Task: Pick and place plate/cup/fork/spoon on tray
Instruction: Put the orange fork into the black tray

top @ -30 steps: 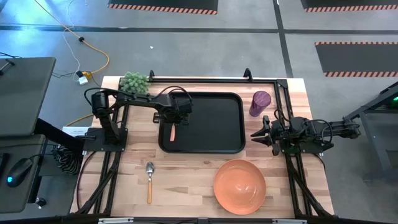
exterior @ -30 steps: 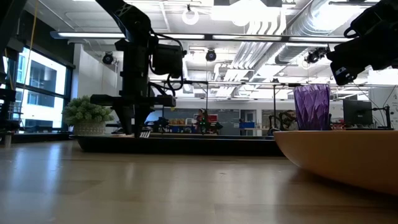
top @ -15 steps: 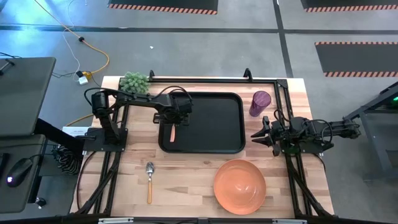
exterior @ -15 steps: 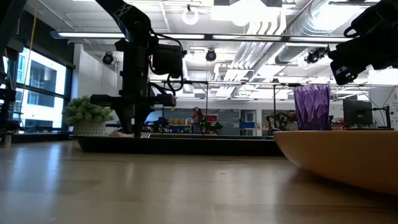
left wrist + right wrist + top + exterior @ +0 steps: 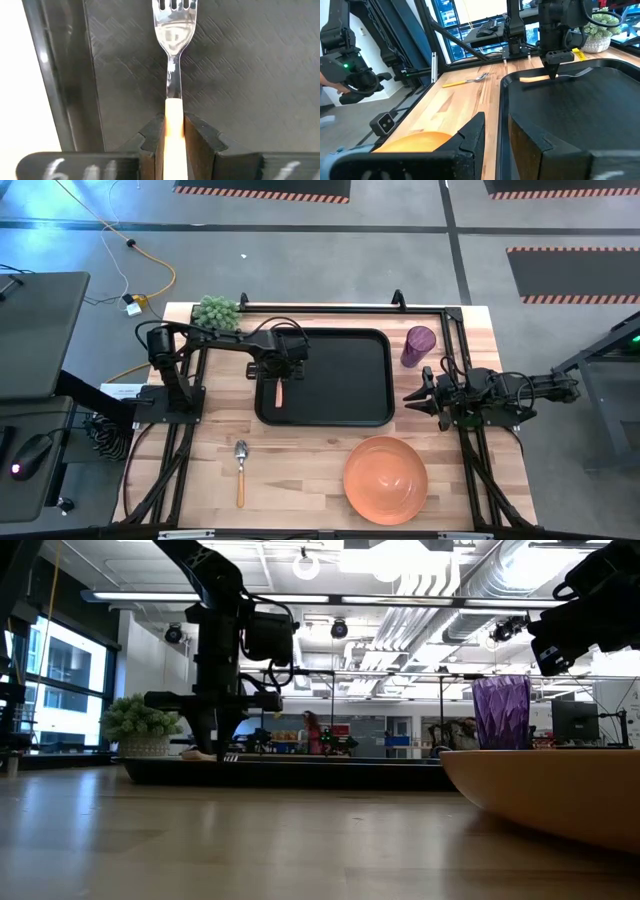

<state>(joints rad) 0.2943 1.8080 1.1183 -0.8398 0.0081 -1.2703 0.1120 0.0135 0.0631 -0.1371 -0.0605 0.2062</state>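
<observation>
The black tray (image 5: 340, 405) lies at the table's far middle. My left gripper (image 5: 281, 372) stands over the tray's left part, fingers pointing down, shut on the fork (image 5: 174, 30). The fork's orange-pink handle (image 5: 279, 393) points toward the near edge. The purple cup (image 5: 418, 346) stands upright on the table right of the tray. The orange plate (image 5: 386, 479) rests on the table near the front edge. The spoon (image 5: 240, 468) lies on the table, front left. My right gripper (image 5: 412, 396) is open and empty beside the tray's right rim. My left gripper pinches the fork's handle (image 5: 174, 114) between its two fingers, close to where the handle meets the metal neck. The fingers come from above and lie across the fork. The fork lies about level, low over the tray floor; I cannot tell whether it rests on it.
A small potted plant (image 5: 217, 311) stands at the table's far left corner. A black frame rail (image 5: 340, 309) runs along the far edge. Bare wood shows between the spoon and the plate.
In the low view the free end of the fork's handle has come into sight beside my left gripper, at the height of the tray rim. The gripper stays over the tray's left part, still shut on the fork.
</observation>
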